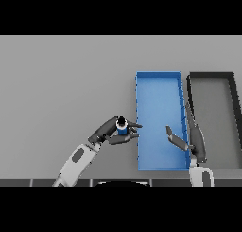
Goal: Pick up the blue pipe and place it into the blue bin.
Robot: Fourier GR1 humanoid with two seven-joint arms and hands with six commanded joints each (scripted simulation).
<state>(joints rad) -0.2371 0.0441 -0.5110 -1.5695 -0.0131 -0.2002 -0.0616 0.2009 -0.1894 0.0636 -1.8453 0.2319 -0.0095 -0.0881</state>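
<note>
the small blue pipe with a dark top point(121, 127) is already grasped, a little below the frame's centre, just beside the left wall of the shallow rectangular blue bin point(159, 79) but not yet inside; carrying it over the rim and releasing remain. the left hand point(113, 131) reaches up-right, fingers and thumb curled round the pipe. the right hand point(185, 140) rests over the bin's right wall, fingers straight and spread. a dark grey bin point(211, 75) stands right of it.

White-grey arms point(75, 162), dark hands point(111, 131)
</note>
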